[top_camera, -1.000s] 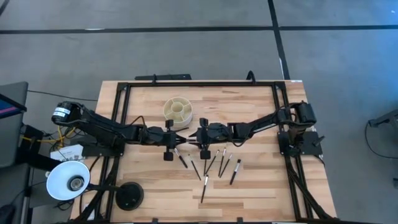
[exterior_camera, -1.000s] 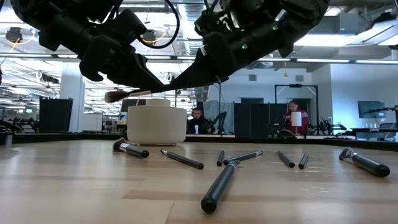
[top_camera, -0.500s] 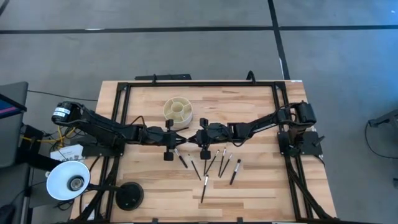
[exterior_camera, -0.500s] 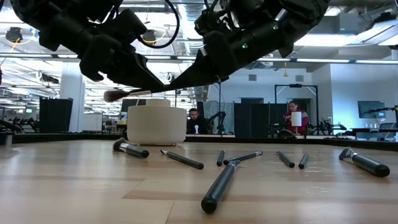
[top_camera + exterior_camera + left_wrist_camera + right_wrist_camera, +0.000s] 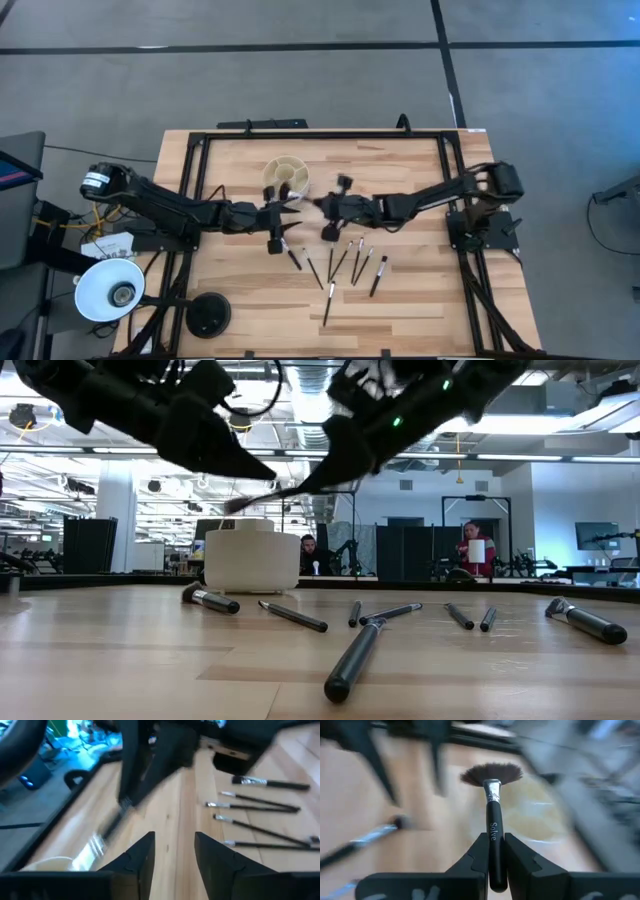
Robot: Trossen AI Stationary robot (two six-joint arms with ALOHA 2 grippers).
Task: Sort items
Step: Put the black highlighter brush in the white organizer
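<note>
Right gripper (image 5: 490,865), clamped on a fan brush (image 5: 491,795), beside the cream cup (image 5: 286,176); left gripper (image 5: 172,855) open, empty.

Grey floor (image 5: 300,80) is surrounding the table (image 5: 400,310); ceiling lights (image 5: 560,457) are glowing over a big hall where two people (image 5: 472,550) are sitting beyond the table's far edge.

Right wrist view: table and cream cup (image 5: 540,815) motion-blurred, fan brush (image 5: 492,827) handle end visible in front of fingers, left wrist view: brush (image 5: 107,832) smeared, cup (image 5: 50,864) cut off by edge.
</note>
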